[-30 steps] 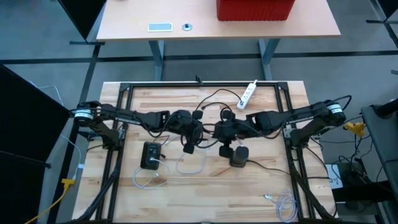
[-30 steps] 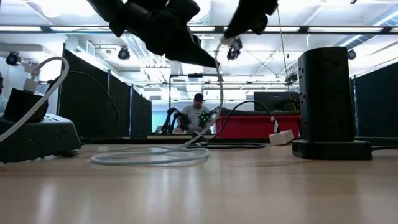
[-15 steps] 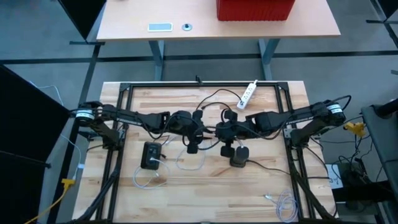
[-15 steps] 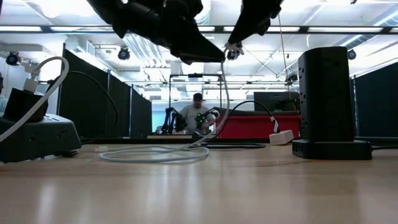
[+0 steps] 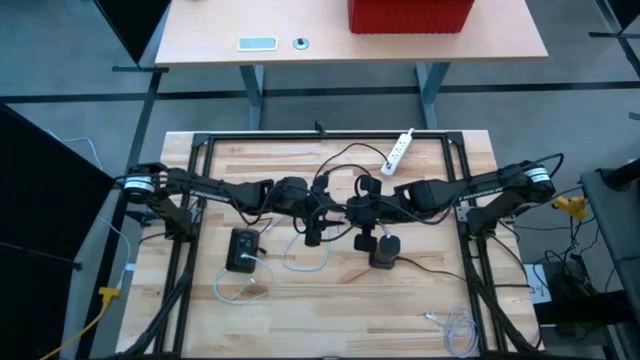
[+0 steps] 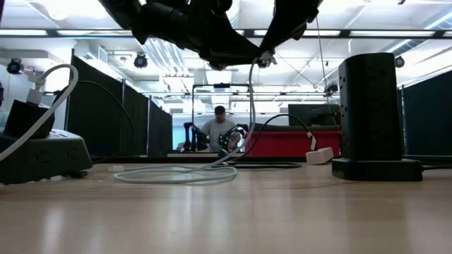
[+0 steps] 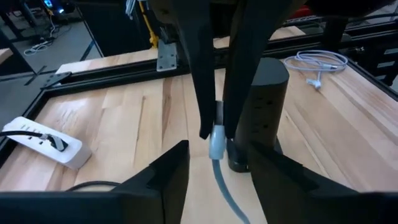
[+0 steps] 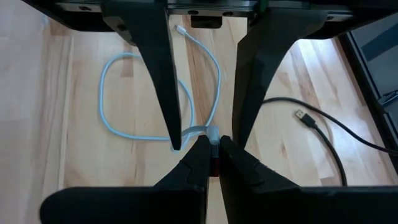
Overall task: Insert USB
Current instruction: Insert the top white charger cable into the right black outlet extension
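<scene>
The white USB cable (image 8: 155, 99) hangs with its plug end pinched between the closed fingers of the right gripper (image 8: 212, 146), held above the middle of the surface (image 5: 330, 300). The left gripper (image 7: 214, 162) faces it from the opposite side, jaws parted and standing to either side of the same plug (image 7: 216, 140); whether its fingers touch the plug cannot be told. From the plug the cable drops almost straight down to a loose loop lying on the surface. The black tower power strip (image 7: 264, 106) stands upright just beyond the plug as seen past the left gripper, and close beside the right gripper. The right arm is therefore judged the nearer one, and insertion depends on turning the plug's long axis toward the tower's side face
</scene>
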You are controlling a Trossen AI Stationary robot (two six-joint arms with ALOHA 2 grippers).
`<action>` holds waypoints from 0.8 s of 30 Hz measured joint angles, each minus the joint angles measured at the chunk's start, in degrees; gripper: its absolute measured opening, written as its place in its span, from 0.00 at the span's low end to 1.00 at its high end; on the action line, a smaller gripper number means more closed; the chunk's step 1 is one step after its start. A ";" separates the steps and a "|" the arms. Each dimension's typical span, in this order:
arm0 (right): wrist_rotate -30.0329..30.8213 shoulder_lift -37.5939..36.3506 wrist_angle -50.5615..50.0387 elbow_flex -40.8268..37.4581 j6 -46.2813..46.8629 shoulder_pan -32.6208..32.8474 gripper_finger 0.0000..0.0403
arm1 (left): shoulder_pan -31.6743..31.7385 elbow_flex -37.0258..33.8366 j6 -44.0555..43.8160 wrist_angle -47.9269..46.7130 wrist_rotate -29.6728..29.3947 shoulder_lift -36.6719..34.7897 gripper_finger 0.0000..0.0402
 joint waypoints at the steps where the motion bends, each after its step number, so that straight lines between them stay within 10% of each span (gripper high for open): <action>1: -0.01 0.00 0.05 0.00 0.00 0.00 0.02 | 0.02 0.00 -0.52 0.16 0.01 0.10 0.34; 11: 0.02 0.00 0.06 0.00 0.27 0.00 0.02 | 0.17 0.00 -1.59 -0.64 -0.28 0.48 0.03; 24: -2.02 -0.19 -6.51 1.61 0.36 0.02 0.14 | 0.17 0.01 0.51 -5.48 -0.46 0.37 0.00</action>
